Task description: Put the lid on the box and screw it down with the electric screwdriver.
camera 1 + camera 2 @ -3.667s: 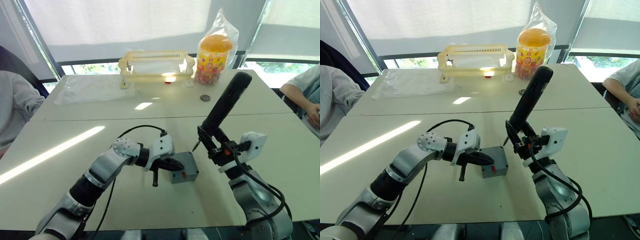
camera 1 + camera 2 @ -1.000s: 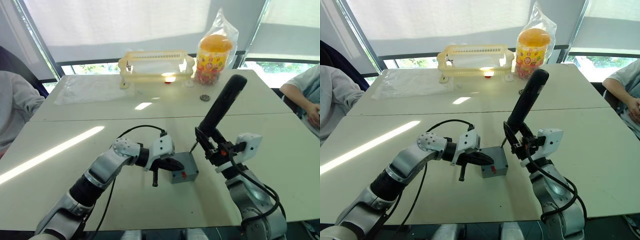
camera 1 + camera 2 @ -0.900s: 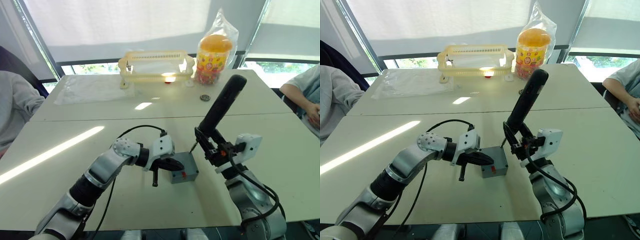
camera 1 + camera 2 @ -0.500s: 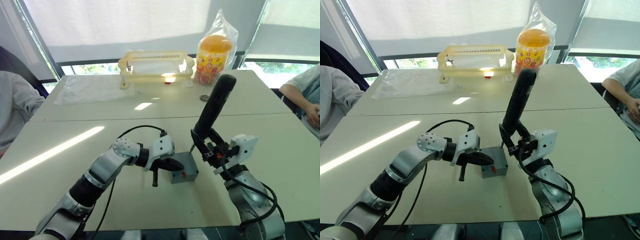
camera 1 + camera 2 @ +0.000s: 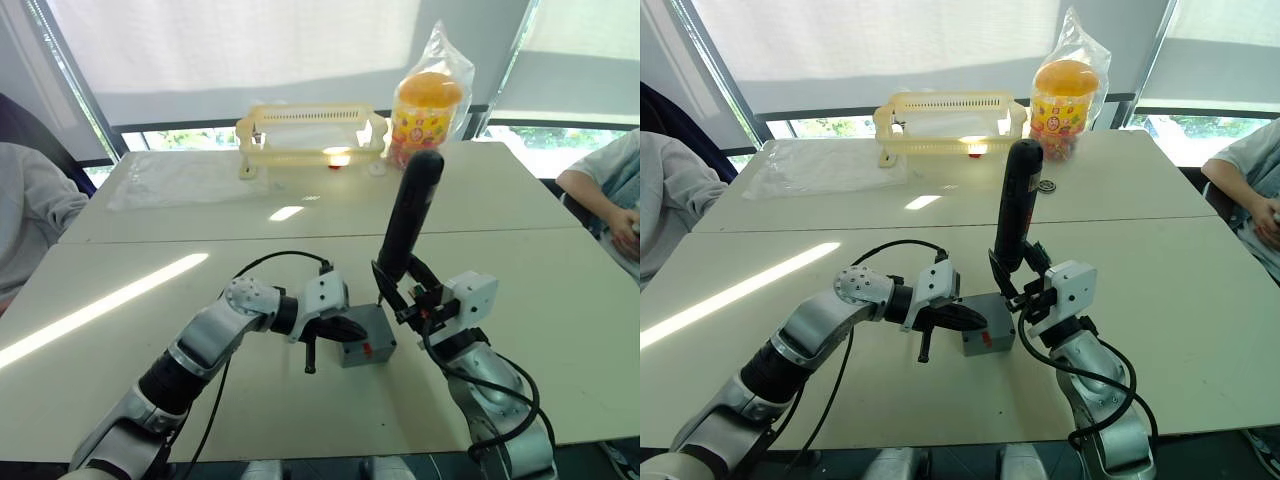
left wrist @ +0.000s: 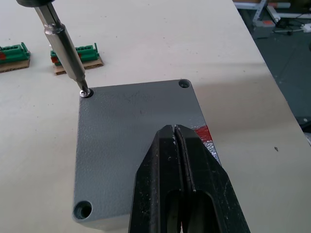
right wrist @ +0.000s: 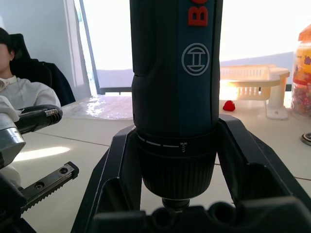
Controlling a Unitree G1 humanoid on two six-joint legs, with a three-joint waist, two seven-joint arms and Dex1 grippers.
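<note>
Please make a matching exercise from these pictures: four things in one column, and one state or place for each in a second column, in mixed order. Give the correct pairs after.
Things:
1. electric screwdriver
2. lid
3. left gripper
4. yellow basket

States or places:
A. on top of the box
B. at the far edge of the table, near the window
C. shut, fingers over the lid
D. held by the right gripper, bit tip at a corner screw hole

Pairs: 1-D, 2-A, 3-C, 4-B
</note>
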